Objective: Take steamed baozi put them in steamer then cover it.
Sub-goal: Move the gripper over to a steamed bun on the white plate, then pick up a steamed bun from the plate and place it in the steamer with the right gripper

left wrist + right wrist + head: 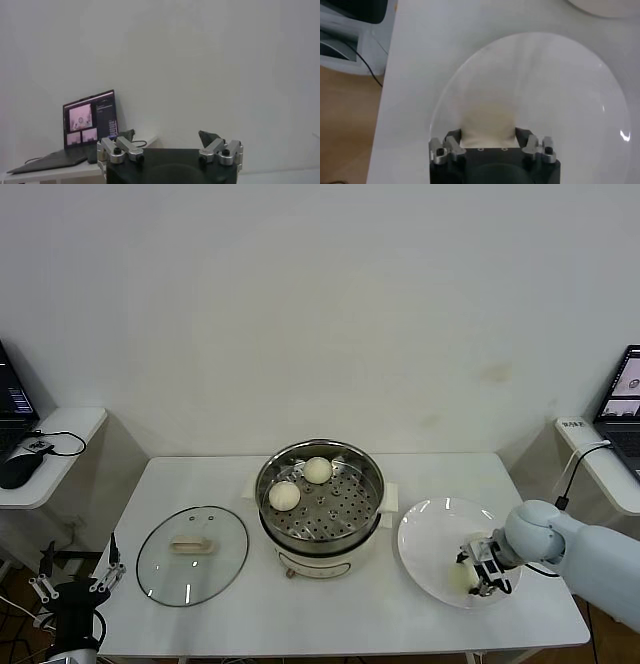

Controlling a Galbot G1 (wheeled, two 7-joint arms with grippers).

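As your right gripper (487, 136) closes around the baozi (486, 122) on the white plate (430, 529), its jaws flank the bun's sides. Judge it soft, light and easily dented, so squeeze its widest part gently. Your left gripper (170, 145) hangs released beside the worktop (200, 484).

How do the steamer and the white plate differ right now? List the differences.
The steamer is a deep, shiny steel pot; the white plate is flat and glossy white. The steamer holds two baozi on its perforated tray; the plate shows one, between the right tool's fingers. The steamer sits mid-table, the plate to its right. Both are round.
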